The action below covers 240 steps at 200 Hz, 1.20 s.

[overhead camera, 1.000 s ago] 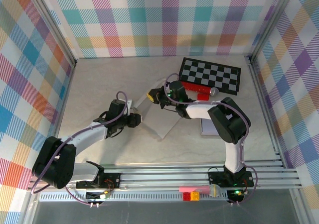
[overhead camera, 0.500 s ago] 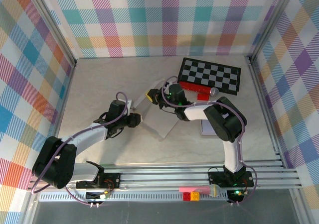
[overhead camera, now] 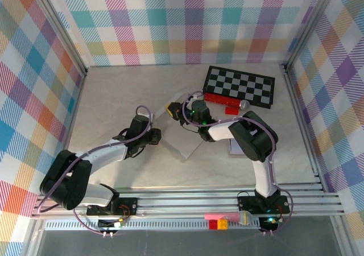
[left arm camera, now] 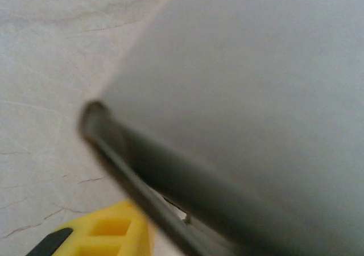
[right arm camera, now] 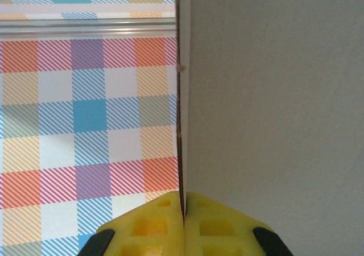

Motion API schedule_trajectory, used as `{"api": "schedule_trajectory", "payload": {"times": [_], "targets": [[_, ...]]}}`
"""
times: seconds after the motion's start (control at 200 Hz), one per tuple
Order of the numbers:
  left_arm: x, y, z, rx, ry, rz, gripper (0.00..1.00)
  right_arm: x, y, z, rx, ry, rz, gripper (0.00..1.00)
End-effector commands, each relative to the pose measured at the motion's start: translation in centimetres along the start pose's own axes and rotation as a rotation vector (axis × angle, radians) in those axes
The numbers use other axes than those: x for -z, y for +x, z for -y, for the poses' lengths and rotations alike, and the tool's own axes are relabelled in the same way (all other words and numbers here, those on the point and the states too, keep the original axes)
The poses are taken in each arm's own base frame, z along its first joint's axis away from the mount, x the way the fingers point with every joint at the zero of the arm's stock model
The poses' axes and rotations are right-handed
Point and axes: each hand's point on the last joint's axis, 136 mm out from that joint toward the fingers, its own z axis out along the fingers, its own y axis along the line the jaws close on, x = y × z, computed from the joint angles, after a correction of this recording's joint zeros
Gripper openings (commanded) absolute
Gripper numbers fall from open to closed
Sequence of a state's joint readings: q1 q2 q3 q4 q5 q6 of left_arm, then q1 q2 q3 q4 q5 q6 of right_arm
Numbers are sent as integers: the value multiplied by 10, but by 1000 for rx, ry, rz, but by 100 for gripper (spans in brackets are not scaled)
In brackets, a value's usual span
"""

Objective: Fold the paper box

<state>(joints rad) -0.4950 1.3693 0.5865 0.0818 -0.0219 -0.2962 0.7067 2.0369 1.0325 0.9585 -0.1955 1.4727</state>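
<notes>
While right claw pinches thin flat paper box, left claw grip unclear.

The paper box is a plain pale sheet, whitish from above and flat grey up close, and the desk is cream with faint marble-like veins. The walls carry a pastel plaid of teal, orange, purple, yellow and pink, while the board is chequered black and white beside a red block. The right claw is yellow with black pads, and the right arm is white and black.
</notes>
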Motion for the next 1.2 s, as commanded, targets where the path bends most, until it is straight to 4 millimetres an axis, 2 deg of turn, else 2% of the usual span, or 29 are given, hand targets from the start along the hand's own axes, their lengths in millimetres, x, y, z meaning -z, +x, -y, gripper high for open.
{"api": "schedule_trajectory", "payload": {"times": [0.0, 0.105, 0.295, 0.41, 0.52, 0.635, 0.84, 1.01, 1.085, 1.195], "targets": [[-5, -10, 2, 28, -64, 48, 24, 1, 19, 18, -3, 44, -39, 0], [-9, -12, 1, 45, -98, 57, 21, 1, 22, 19, -7, 51, -44, 0], [-14, -19, 12, 50, -115, 71, 19, 2, 26, 17, -14, 57, -55, 0], [-18, -19, 11, 80, -167, 64, 11, 3, 26, 14, -21, 54, -53, 0], [-22, -19, 11, 118, -189, 71, 9, 3, 26, 10, -34, 50, -50, 0], [-25, -21, 10, 129, -224, 70, 0, 3, 26, 9, -39, 58, -52, 0], [-26, -25, 4, 143, -286, 73, 0, 5, 25, 10, -59, 70, -40, 0], [-29, -26, 8, 140, -265, 64, 0, 5, 24, 11, -67, 78, -37, 0], [-33, -25, 13, 136, -239, 59, 7, 5, 24, 13, -75, 84, -36, 0], [-38, -24, 16, 124, -231, 44, 10, 6, 24, 14, -82, 89, -34, 0]]}}
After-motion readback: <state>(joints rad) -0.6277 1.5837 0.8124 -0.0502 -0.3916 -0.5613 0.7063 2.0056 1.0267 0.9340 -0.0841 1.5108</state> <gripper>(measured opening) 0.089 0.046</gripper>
